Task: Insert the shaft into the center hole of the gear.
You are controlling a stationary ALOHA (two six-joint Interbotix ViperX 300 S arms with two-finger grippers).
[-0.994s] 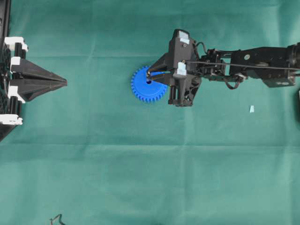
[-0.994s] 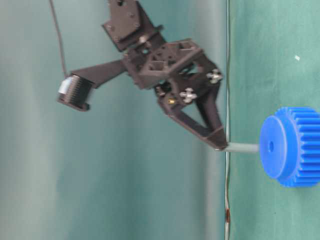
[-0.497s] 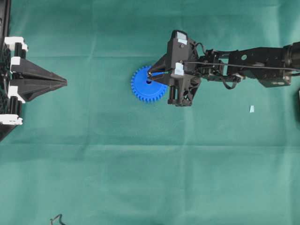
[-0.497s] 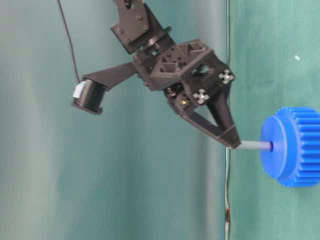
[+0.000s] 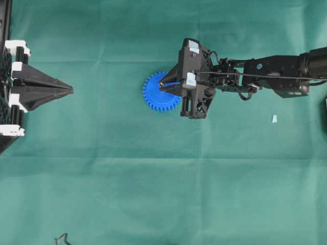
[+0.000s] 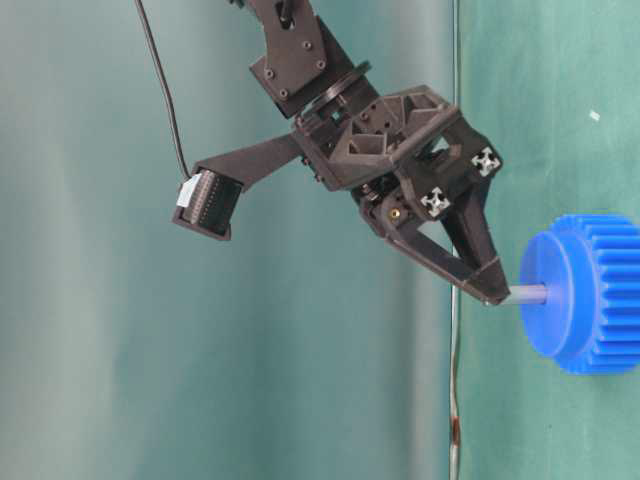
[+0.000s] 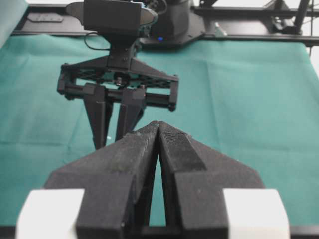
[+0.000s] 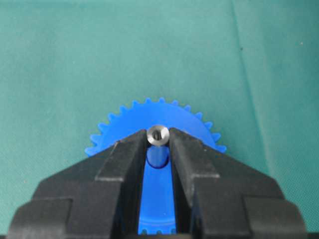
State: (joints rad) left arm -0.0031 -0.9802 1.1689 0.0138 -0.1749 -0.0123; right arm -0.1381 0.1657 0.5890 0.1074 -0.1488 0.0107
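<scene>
The blue gear (image 5: 160, 93) lies flat on the green cloth; it also shows in the table-level view (image 6: 585, 293) and the right wrist view (image 8: 187, 124). My right gripper (image 5: 163, 85) is shut on the silvery shaft (image 8: 158, 135), held upright over the gear's hub. In the table-level view the shaft (image 6: 528, 294) has its lower end in the center hole, which is hidden by it, and my right gripper (image 6: 497, 293) holds its upper end. My left gripper (image 5: 70, 90) is shut and empty at the far left, well apart from the gear; it also shows in its own wrist view (image 7: 158, 125).
A small pale-blue scrap (image 5: 274, 119) lies on the cloth right of the gear. The right arm (image 5: 265, 71) stretches in from the right edge. A thin dark wire (image 5: 62, 238) lies at the bottom left.
My right gripper has moved down toward the gear with the shaft; the shaft's lower end has gone into the center hole, so less of it shows. The left arm has not moved.
</scene>
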